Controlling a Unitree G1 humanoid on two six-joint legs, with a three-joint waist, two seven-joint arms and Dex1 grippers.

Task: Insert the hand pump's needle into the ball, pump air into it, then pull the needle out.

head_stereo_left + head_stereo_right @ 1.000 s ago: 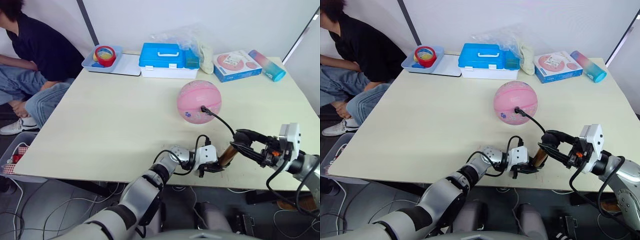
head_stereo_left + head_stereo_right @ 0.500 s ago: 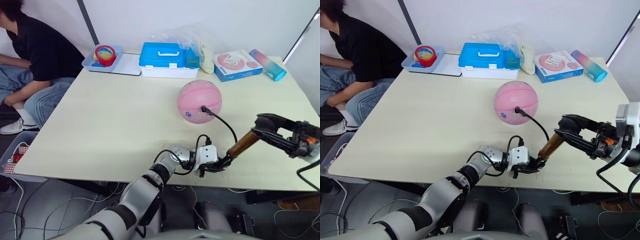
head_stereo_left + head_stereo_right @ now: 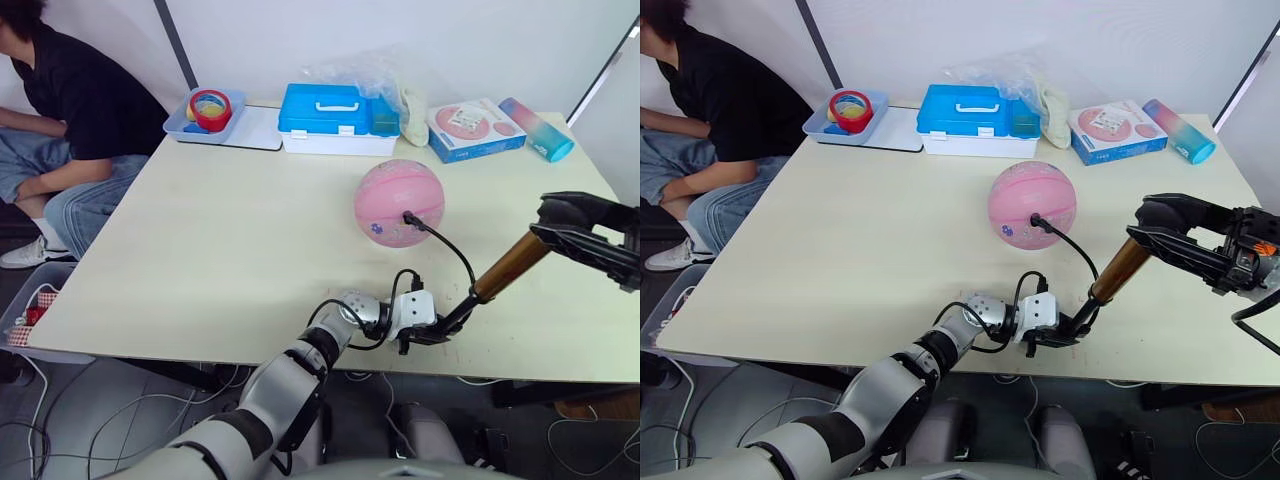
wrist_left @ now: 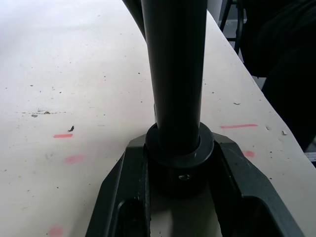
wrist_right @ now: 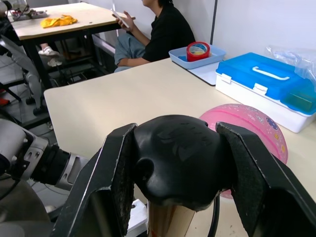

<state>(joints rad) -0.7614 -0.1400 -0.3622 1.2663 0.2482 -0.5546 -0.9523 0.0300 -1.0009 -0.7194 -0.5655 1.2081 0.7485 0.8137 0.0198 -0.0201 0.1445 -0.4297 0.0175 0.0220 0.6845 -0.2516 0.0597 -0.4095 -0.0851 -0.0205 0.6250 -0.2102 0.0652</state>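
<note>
The pink ball [image 3: 398, 203] rests on the table right of centre. A black fitting [image 3: 408, 216] sits in its valve, so the needle is hidden inside the ball. From there the black hose [image 3: 456, 252] curves down to the hand pump's lower end. My left gripper [image 3: 432, 331] is shut on that black end cap [image 4: 178, 153] near the table's front edge. The bronze barrel [image 3: 510, 264] slants up to the right on a thin black rod [image 4: 177, 74]. My right gripper [image 3: 572, 215] is shut on the black handle [image 5: 177, 158], above the table.
A blue case [image 3: 325, 118], a tray [image 3: 188, 128] with tape rolls, a plastic bag [image 3: 380, 75], a printed box [image 3: 473, 128] and a pink-blue bottle [image 3: 535, 128] line the far edge. A person [image 3: 70, 100] sits beyond the table's left corner.
My right gripper has moved up and to the right with the handle, drawing the bronze barrel away from the base and baring the black rod. The left gripper and ball stay put.
</note>
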